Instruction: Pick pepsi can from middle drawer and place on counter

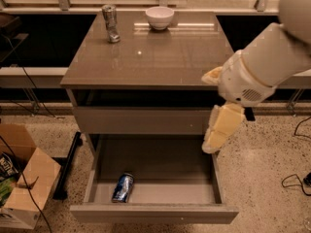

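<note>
Pepsi can (123, 187) lies on its side in the open drawer (155, 212), below the counter's (146, 57) front edge and toward its front-left corner side, near the drawer's front wall. The gripper (219, 130) hangs just off the counter's front-right corner, higher than the top and over the drawer's right wall, well apart from the can. It is open, and the can is plainly not in it.

As I judge it, the task is barely begun: the drawer stands open, but the reach, the grasp, the lift and the setting down on the counter are all left to do.

By count: one pepsi can, one silver can (110, 23) near the back-left corner, one bowl (160, 17) at the middle of the back edge, one open drawer, one shut drawer front (143, 120) above it (handleless) and one gripper.
</note>
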You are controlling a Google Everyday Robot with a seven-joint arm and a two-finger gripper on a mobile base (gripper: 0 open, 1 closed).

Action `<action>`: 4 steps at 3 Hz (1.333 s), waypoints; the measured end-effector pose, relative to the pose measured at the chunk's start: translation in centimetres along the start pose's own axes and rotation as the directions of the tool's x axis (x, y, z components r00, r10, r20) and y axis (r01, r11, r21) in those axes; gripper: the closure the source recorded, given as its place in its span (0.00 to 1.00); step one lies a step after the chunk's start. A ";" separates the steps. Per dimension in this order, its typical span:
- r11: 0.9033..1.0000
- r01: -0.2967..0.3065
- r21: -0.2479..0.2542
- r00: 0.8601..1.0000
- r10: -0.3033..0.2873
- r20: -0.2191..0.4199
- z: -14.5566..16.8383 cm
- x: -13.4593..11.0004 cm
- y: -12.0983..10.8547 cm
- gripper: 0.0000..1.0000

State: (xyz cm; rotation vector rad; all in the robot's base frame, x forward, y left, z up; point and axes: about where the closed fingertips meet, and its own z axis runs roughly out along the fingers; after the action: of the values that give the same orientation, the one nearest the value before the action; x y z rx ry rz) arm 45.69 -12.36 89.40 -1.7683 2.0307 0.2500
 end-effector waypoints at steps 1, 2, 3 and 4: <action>0.998 0.023 -0.063 0.999 -0.020 0.048 4.9 -1.4 -0.9 0.00; 0.989 0.011 -0.146 0.997 0.000 0.075 9.4 -1.5 -1.9 0.00; 0.986 0.007 -0.164 0.997 0.006 0.077 10.4 -1.3 -2.0 0.00; 0.985 -0.006 -0.171 0.999 0.012 0.035 12.7 -1.5 -1.9 0.00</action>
State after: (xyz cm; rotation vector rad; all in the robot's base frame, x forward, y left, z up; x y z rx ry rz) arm 50.24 -6.10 79.03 -1.8411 2.0453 0.4682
